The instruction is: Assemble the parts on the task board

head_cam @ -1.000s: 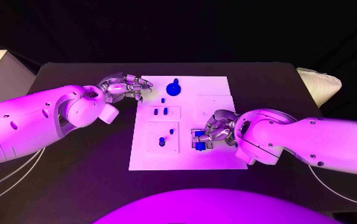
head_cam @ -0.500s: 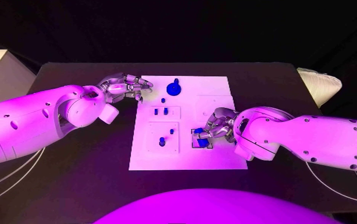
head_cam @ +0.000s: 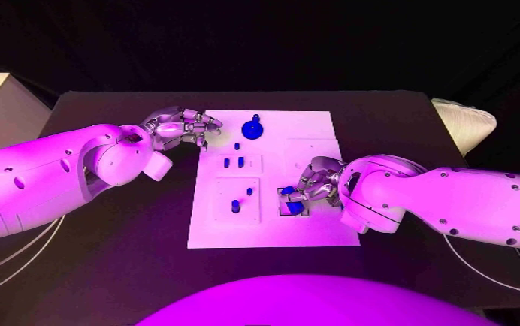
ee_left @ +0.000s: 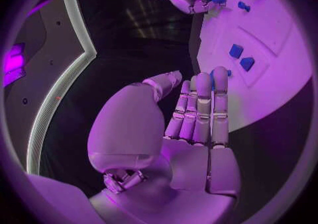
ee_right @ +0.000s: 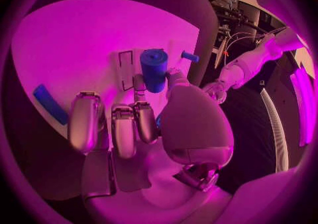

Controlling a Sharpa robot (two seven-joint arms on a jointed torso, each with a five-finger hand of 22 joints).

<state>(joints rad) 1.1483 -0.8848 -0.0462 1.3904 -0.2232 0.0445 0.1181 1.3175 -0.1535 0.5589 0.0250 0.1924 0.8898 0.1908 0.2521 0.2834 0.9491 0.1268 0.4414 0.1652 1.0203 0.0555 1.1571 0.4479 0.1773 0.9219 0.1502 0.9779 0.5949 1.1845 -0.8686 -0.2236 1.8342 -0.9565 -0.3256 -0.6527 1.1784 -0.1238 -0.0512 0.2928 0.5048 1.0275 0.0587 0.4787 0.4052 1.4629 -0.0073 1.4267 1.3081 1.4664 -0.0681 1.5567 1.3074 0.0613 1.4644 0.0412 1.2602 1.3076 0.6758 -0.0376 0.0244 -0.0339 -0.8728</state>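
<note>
A: Left hand [head_cam: 180,128]?
B: Beside the white task board's [head_cam: 314,127] left edge, holding nothing, fingers straight and together

A: And the right hand [head_cam: 312,185]?
B: Gripping a blue cylindrical part [ee_right: 153,69] over the board's right-hand recess
</note>
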